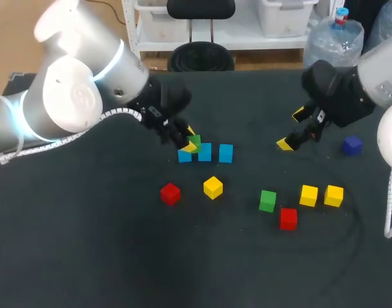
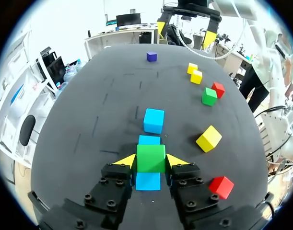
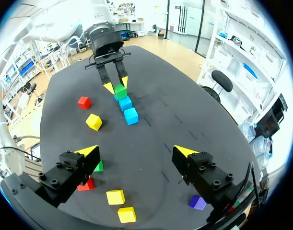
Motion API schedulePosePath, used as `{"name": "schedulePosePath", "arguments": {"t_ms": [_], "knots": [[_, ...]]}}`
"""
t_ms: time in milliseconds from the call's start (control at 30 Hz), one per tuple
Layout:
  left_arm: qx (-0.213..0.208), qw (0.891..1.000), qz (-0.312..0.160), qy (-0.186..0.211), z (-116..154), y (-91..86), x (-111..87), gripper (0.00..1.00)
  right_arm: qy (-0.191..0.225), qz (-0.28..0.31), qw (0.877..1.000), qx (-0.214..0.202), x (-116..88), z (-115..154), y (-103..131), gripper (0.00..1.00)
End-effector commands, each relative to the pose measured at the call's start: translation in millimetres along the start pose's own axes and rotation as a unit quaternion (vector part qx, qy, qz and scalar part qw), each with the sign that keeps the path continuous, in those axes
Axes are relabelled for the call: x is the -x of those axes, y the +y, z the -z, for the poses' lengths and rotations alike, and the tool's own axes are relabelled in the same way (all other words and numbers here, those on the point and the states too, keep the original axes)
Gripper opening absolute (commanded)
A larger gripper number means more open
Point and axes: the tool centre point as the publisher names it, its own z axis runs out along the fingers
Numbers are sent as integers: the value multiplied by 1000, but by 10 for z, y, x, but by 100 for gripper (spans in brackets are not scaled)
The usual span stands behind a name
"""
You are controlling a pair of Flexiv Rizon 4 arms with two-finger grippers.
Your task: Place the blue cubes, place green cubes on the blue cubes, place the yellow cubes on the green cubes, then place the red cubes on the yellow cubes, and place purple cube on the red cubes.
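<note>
- Cubes lie on the dark tabletop (image 1: 86, 256). Three blue cubes (image 1: 204, 152) sit side by side in a row.
- The left gripper (image 2: 151, 160) pinches a green cube (image 2: 151, 152) from two sides with its yellow tips.
- The green cube is right over the gap between the end blue cube (image 2: 148, 181) and the middle one of the row. I cannot tell if it rests on them or hangs just above them.
- The right gripper (image 3: 136, 153) is spread wide and holds nothing. It hangs over the tabletop, near the purple cube (image 1: 352, 145).
- A red cube (image 1: 170, 193) and a yellow cube (image 1: 213, 187) wait near the row.
- The other green cube (image 1: 267, 200) lies well apart from the row, with one more red and two more yellow ones close by it.
- I think the cubes are small, light and hard, so they will not squash.
- Their sides look flat and smooth, so one could slip if it is held loosely.
- The best hold is on two flat sides that face away from each other, near the middle and not on a corner.
- A cube set down crooked may tip off the one under it, so it should go down flat and centred.
</note>
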Motion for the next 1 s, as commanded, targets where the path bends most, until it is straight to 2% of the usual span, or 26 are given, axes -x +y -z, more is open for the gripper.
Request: {"name": "schedulePosePath", "arguments": {"t_ms": [33,1000], "knots": [[-3,1000,-2,0,1,20,-10,1,0,-1,1000,-2,-1,3,12,100],[-13,1000,-15,0,-2,82,-34,0,0,-1,1000,-2,-1,3,12,100]]}}
